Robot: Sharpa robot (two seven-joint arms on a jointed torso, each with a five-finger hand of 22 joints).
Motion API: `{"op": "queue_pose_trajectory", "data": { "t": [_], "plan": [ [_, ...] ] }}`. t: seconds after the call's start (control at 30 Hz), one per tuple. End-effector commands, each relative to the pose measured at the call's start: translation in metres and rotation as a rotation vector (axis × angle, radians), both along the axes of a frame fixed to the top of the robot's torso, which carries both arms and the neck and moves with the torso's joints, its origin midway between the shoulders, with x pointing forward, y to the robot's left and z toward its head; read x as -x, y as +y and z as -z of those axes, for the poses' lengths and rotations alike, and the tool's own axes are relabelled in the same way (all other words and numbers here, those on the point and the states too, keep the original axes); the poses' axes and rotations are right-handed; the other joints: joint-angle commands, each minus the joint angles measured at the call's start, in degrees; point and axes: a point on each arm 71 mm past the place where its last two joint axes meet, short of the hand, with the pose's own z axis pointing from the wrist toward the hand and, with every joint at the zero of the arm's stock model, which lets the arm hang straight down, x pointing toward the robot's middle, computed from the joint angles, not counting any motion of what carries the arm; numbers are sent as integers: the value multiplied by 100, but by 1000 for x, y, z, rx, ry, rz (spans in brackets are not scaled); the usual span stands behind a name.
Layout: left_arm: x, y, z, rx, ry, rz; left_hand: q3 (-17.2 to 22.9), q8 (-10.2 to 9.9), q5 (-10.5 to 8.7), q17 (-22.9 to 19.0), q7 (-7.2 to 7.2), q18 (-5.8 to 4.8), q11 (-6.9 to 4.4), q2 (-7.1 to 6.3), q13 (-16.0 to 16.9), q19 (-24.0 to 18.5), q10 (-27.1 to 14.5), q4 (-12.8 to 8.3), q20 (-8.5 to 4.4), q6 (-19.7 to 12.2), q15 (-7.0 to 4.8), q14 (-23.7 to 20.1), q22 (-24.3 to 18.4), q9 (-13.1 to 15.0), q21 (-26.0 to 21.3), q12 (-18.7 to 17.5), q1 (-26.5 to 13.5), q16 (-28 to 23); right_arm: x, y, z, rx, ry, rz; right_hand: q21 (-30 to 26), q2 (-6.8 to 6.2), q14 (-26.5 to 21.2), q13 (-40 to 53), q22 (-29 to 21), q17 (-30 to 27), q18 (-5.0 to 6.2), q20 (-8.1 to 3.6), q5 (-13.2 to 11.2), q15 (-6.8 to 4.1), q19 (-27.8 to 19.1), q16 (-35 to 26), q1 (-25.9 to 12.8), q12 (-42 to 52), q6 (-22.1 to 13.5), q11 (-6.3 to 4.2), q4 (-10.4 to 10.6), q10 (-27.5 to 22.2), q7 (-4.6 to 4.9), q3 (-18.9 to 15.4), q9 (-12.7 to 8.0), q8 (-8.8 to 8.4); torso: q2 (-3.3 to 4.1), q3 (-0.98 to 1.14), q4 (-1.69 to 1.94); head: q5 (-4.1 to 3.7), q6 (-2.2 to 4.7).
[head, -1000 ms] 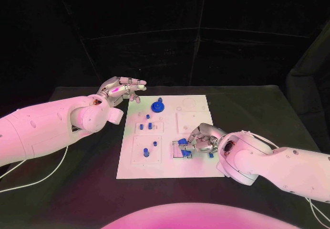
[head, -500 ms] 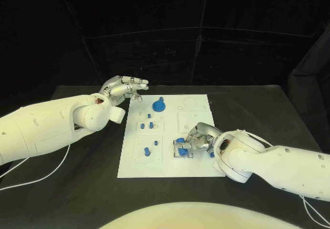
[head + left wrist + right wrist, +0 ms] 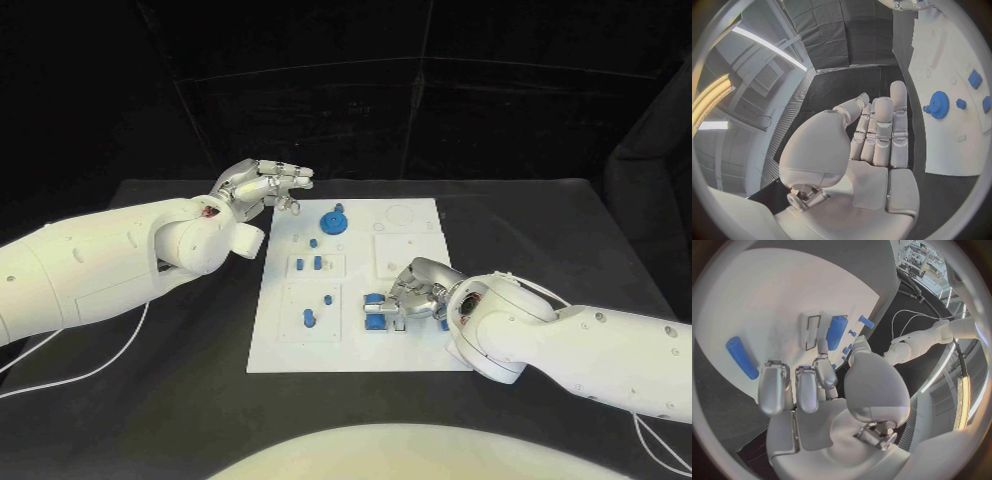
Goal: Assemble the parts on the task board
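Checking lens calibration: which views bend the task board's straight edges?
Both wrist views: the task board bulges along its edges in the left wrist view and curves as a rounded sheet in the right wrist view; the head view keeps its edges straight.

A black table (image 3: 562, 230) stretches out in front of me. A thin white cable (image 3: 90, 368) lies across it near my left side. Dark curtains (image 3: 433, 110) hang behind the table.

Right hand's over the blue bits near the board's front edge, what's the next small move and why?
Probably press the blue part down into its recess: the right hand hovers over it above the task board, and the piece seems not yet flush. The left hand hangs off the board's far corner, holding nothing.
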Motion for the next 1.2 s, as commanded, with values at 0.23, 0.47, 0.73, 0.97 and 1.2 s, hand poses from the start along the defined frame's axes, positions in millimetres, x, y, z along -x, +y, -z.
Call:
{"op": "queue_pose_trajectory", "data": {
  "t": [0.23,0.47,0.73,0.97,1.2],
  "plan": [
    [0,-2,-1,9,2,15,-32,25,26,-28,7,76,-2,13,-8,-49,-34,7,7,-55,-13,-53,-7,-5,-22,33,-69,-19,1,1,-5,4,-54,-30,-43,136,349,10,-1,148,-31,-8,99,-8,-43,-45,194,-40,-47,0,-40,-35,9,233,71,-37,4,5,1,-9,6],
    [0,-1,-1,9,3,15,-32,25,26,-28,7,76,-2,13,-8,-49,-34,7,7,-55,-13,-53,-7,-5,-22,33,-69,-19,3,-2,-10,-28,-94,-57,-42,335,355,49,13,165,-33,-16,510,-17,-39,-47,915,-49,-43,-3,-259,-23,3,353,148,-39,2,6,-4,-19,15],
    [0,0,-1,9,1,13,-32,25,26,-28,7,76,-2,13,-8,-49,-34,7,7,-55,-13,-53,-7,-5,-22,33,-69,-19,7,-41,-17,-46,-113,-20,-47,496,358,0,14,180,-37,49,922,73,-41,-49,1203,-151,-420,116,-362,-69,156,293,42,-384,-12,0,-23,-72,36],
    [1,0,0,8,2,13,-32,25,26,-28,7,76,-2,13,-8,-49,-34,7,7,-55,-13,-53,-7,-5,-22,33,-69,-19,12,-77,-20,60,-122,12,-47,537,354,-73,17,166,-35,78,981,92,-42,-60,1170,-246,-357,129,-320,-108,164,220,9,-439,-13,1,-49,-154,70],
    [1,0,1,8,3,14,-32,25,26,-28,7,76,-2,13,-8,-49,-34,7,7,-55,-13,-53,-7,-5,-22,33,-69,-19,11,-98,-18,174,-124,37,-41,569,354,-73,34,167,-35,84,999,83,-37,-64,1145,-262,-226,111,-269,-95,139,150,-5,-450,-14,1,-62,-213,75]
  ]
}}
